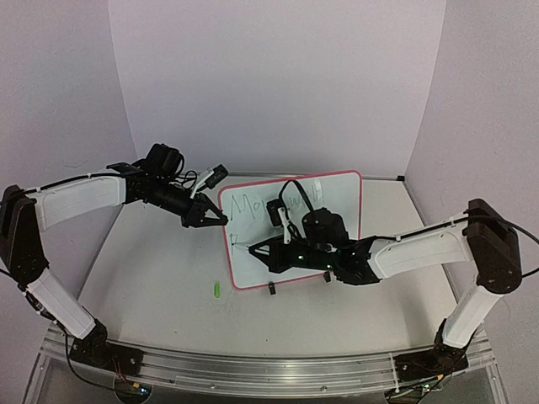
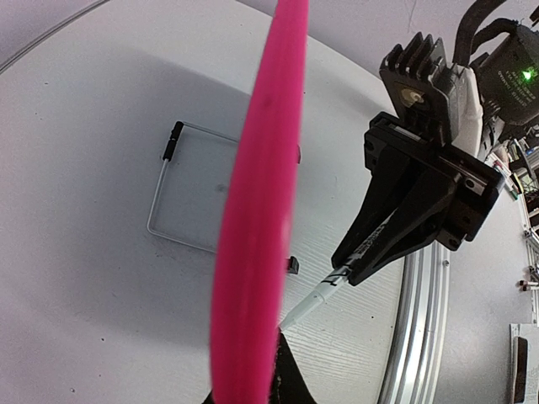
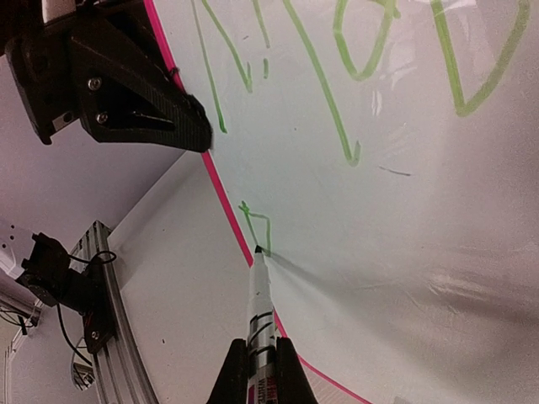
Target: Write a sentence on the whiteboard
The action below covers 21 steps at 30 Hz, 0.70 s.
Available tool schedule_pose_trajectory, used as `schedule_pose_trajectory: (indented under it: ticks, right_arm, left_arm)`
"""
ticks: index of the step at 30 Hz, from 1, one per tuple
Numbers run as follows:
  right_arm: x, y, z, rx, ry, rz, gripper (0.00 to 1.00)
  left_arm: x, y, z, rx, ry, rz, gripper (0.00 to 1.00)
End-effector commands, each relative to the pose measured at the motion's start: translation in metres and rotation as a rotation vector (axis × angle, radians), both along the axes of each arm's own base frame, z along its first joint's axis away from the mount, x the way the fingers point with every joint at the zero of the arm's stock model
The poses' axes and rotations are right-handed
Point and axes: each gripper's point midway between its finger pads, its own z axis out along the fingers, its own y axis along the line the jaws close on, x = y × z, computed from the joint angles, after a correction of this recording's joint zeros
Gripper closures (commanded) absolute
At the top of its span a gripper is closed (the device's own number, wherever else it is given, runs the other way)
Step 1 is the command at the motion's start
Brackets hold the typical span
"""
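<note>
Standing on the counter, the whiteboard is steadied by the left end effector clenched on its left edge, seen edge-on from that wrist, while the right wrist view shows the right end effector grasping a marker, tip pressed to continue the sentence.

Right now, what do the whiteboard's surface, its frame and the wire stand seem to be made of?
Whiteboard surface: glossy white coating, likely melamine or enamel; it shows soft reflections. Frame: pink, smooth, probably plastic. Wire stand: thin bent metal, likely, with a grey sheen.
</note>
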Motion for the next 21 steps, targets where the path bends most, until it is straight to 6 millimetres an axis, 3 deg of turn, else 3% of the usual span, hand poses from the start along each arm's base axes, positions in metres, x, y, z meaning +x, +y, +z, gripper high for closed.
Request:
schedule_pose_trajectory:
  ticks: [1,12,17,21]
  right_arm:
    - [0.013,0.003,0.017,0.032,-0.036,-0.036,1.00]
    - [-0.006,-0.020,0.053,0.094,-0.047,-0.024,1.00]
    - [-0.012,-0.029,0.057,0.070,-0.054,-0.017,1.00]
    - [-0.012,-0.031,0.047,0.017,-0.063,-0.012,1.00]
  left_arm:
    - [0.006,0.004,-0.011,0.053,-0.032,0.019,1.00]
    - [0.006,0.004,-0.012,0.054,-0.031,0.019,1.00]
    - [0.006,0.003,-0.013,0.055,-0.025,0.019,1.00]
    - [0.006,0.003,-0.013,0.055,-0.024,0.019,1.00]
